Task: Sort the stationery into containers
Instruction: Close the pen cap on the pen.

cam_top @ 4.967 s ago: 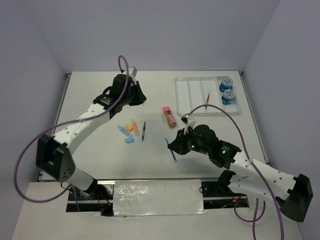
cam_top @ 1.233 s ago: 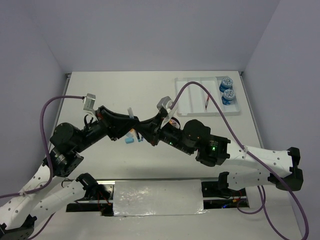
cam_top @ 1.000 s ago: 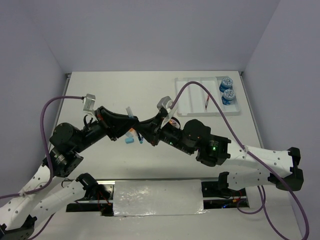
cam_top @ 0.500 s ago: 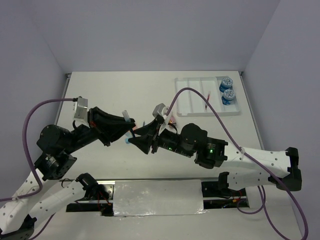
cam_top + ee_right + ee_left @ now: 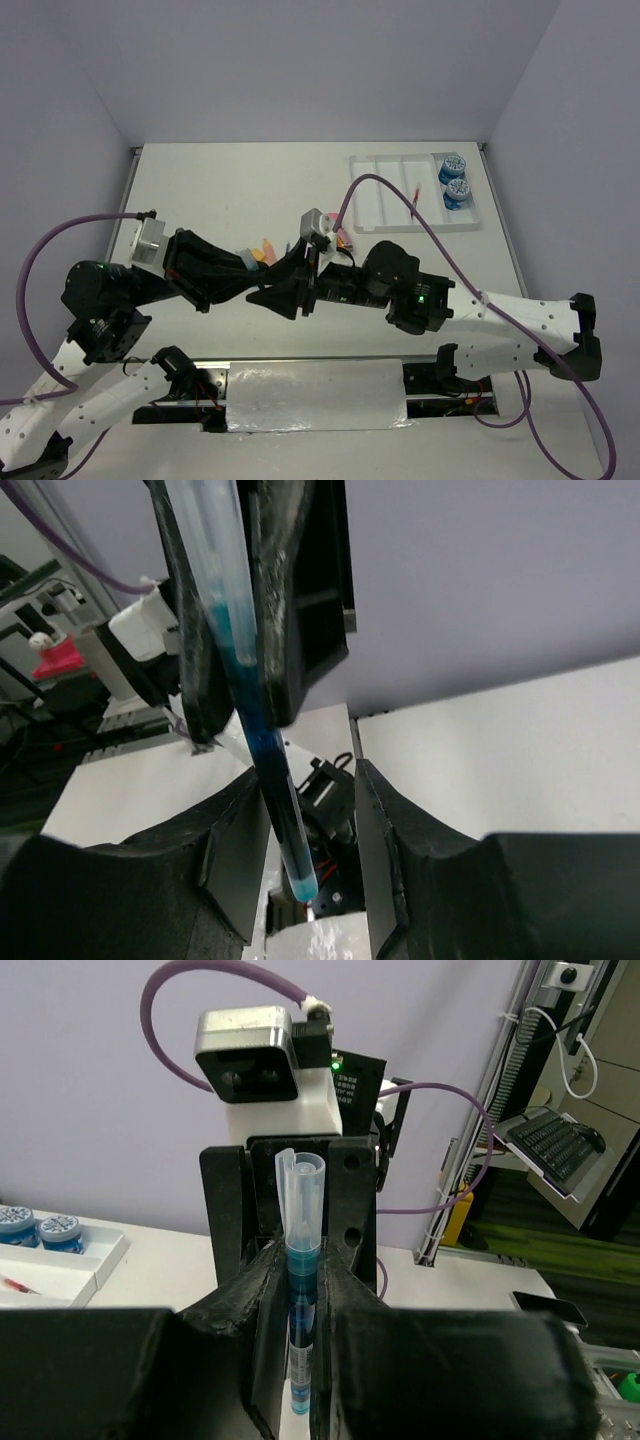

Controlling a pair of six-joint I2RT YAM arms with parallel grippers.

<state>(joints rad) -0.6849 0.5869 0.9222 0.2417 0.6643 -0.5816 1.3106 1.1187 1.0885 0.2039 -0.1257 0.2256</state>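
Note:
My left gripper point(image 5: 300, 1360) is shut on a blue pen point(image 5: 299, 1260) and holds it up in the air. In the right wrist view the pen point(image 5: 275, 790) hangs between the open fingers of my right gripper point(image 5: 305, 815), close to one finger and not clamped. In the top view both grippers, left point(image 5: 250, 283) and right point(image 5: 268, 297), meet tip to tip over the near middle of the table. The white four-compartment tray point(image 5: 385, 200) lies at the far right. It holds a red pen point(image 5: 415, 197) and two blue rolls point(image 5: 452, 166) point(image 5: 458, 191).
Orange markers point(image 5: 266, 247), a light-blue one point(image 5: 243, 257) and a pink-orange item point(image 5: 343, 238) lie on the table behind the joined grippers, partly hidden. The purple cables loop above both arms. The tray corner with the rolls point(image 5: 40, 1228) also shows in the left wrist view.
Five seconds ago my right gripper alone held the blue pen low over the table. The arms then met, and over the last second both slid together toward the near left.

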